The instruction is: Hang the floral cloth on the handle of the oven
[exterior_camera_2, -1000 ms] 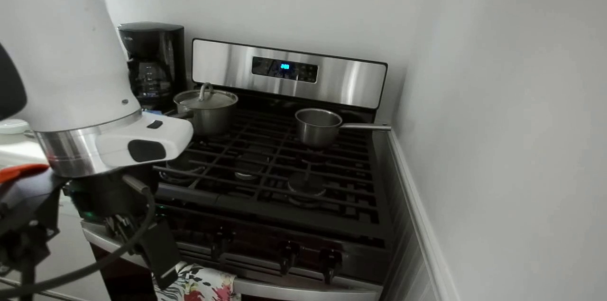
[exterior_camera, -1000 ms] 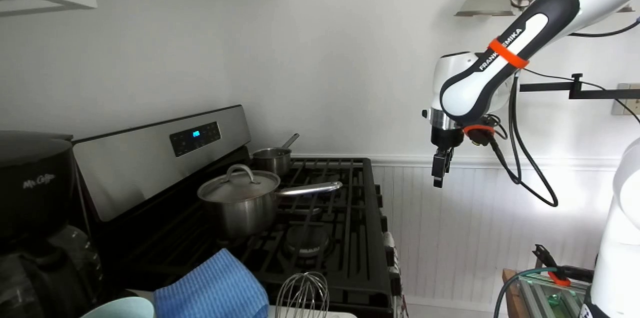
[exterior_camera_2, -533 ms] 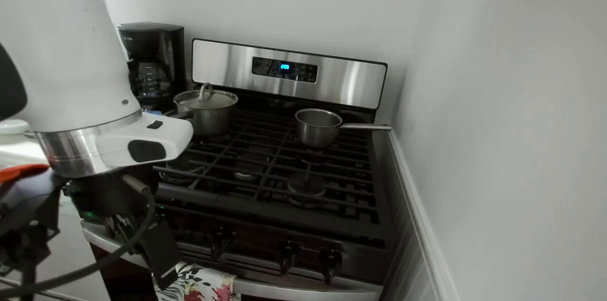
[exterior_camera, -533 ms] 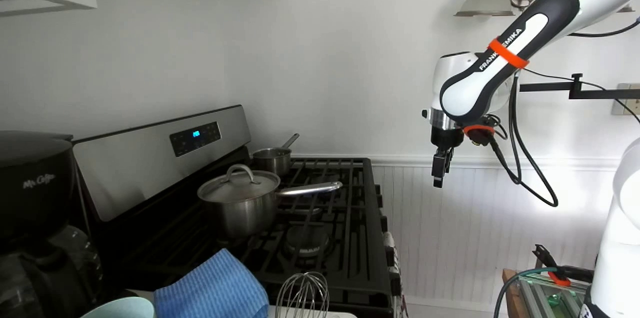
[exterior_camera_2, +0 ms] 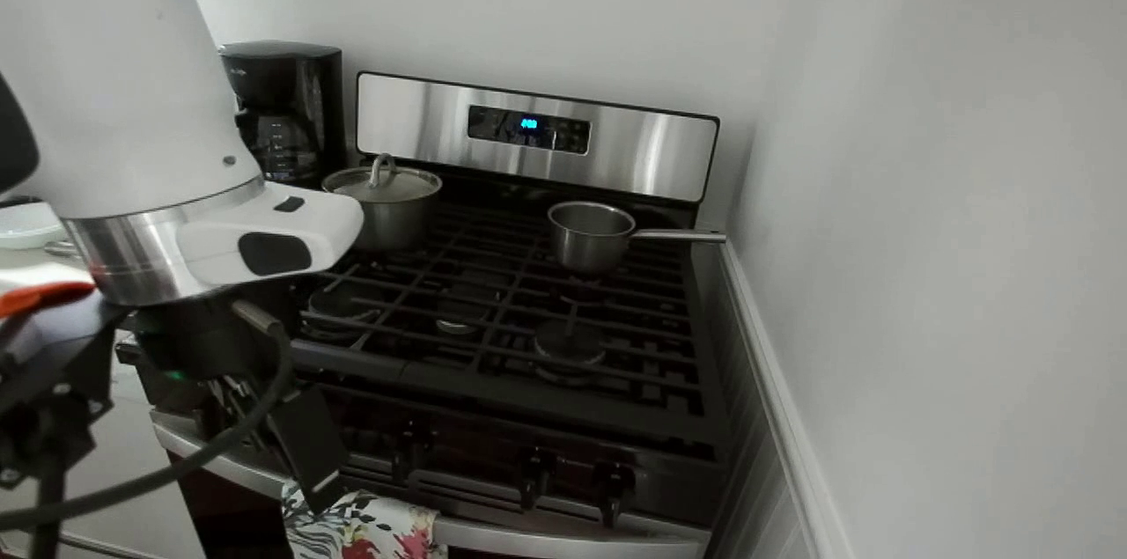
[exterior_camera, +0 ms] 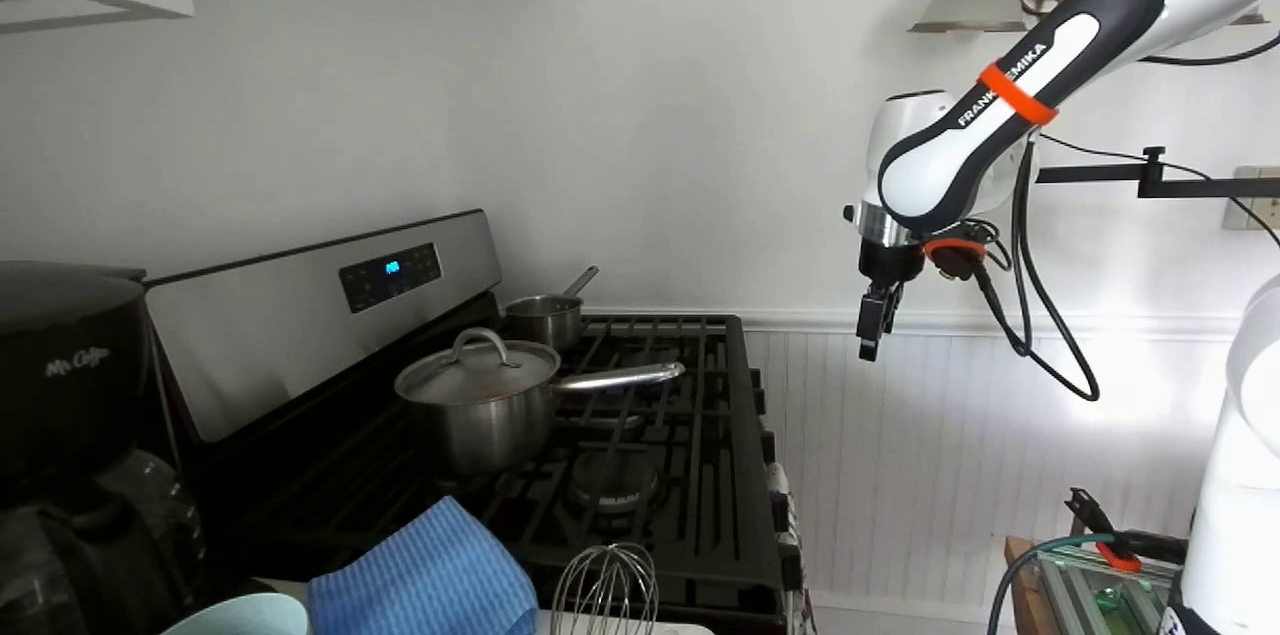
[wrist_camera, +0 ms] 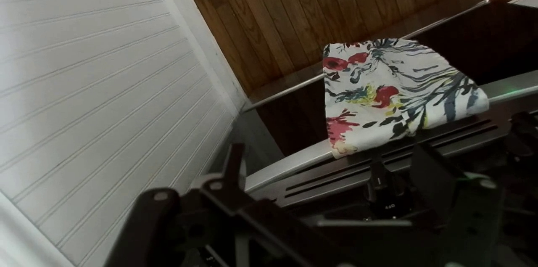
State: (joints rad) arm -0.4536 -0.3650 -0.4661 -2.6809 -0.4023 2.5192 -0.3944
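Note:
The floral cloth (exterior_camera_2: pixel 365 528) hangs draped over the silver oven handle (exterior_camera_2: pixel 563 543), left of its middle in that exterior view. It also shows spread over the handle (wrist_camera: pixel 290 159) in the wrist view, where the cloth (wrist_camera: pixel 391 94) lies beyond my fingers. A thin sliver of cloth (exterior_camera: pixel 795 520) shows at the oven's front in an exterior view. The oven (exterior_camera_2: pixel 528 405) is black with dark grates. My gripper (wrist_camera: pixel 334 159) is open and empty, its fingers wide apart. In an exterior view my gripper (exterior_camera: pixel 870 340) hangs above and in front of the oven, apart from the cloth.
A lidded pot (exterior_camera: pixel 485 405) and a small saucepan (exterior_camera_2: pixel 590 238) stand on the grates. Black knobs (wrist_camera: pixel 386 191) stick out above the handle. A blue folded cloth (exterior_camera: pixel 430 575), a whisk (exterior_camera: pixel 607 585) and a coffee maker (exterior_camera_2: pixel 282 114) are beside the oven. A wall (wrist_camera: pixel 92 90) borders the other side.
My gripper has risen slightly and shifted a little toward the oven in the last half second, uncovering more of the cloth. The cloth has not moved.

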